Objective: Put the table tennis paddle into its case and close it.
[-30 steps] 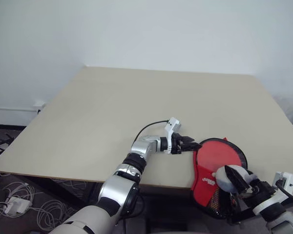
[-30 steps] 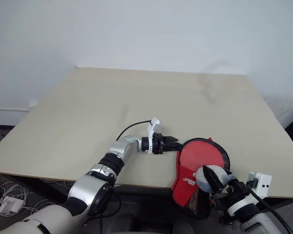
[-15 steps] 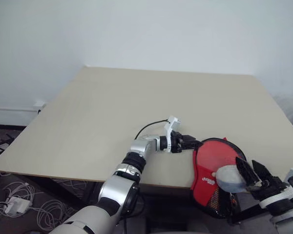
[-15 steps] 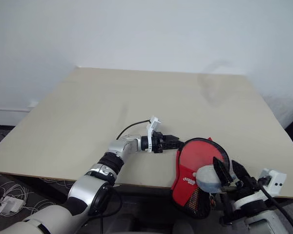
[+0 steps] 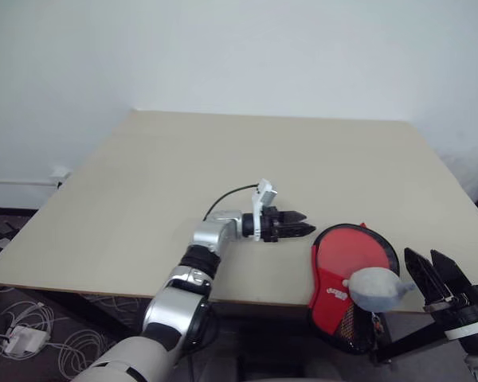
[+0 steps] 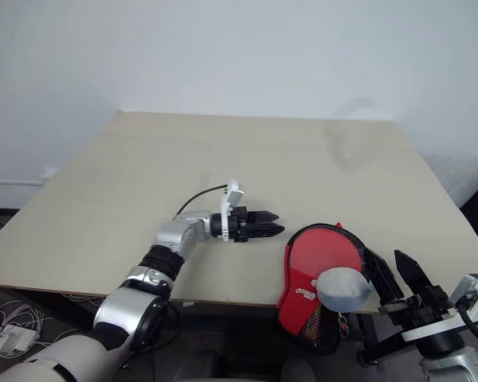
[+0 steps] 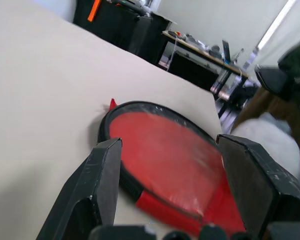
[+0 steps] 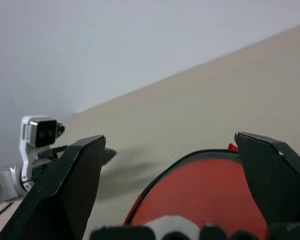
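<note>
Case (image 5: 352,263), a red paddle-shaped soft pouch with black zip edging and a small white logo, lies at the near right edge of the beige rectangular table (image 5: 223,167). Its round part rests on the tabletop; its narrower lower part, with the logo and a mesh panel, hangs over the table's edge. A clear panel covers the round red face inside the black rim (whether that face belongs to the paddle or to the case itself cannot be told). A grey rounded object (image 5: 376,287) sits in front of the overhanging part, and what it is cannot be made out.

Left gripper (image 5: 297,227), two black fingers on a silver arm, hovers over the table just beside the case's round end, pointing at it, jaws apart and empty. Right gripper (image 5: 432,270), also black-fingered, is held off the table's near right corner, near the case but not touching it, jaws spread wide and holding nothing.
</note>
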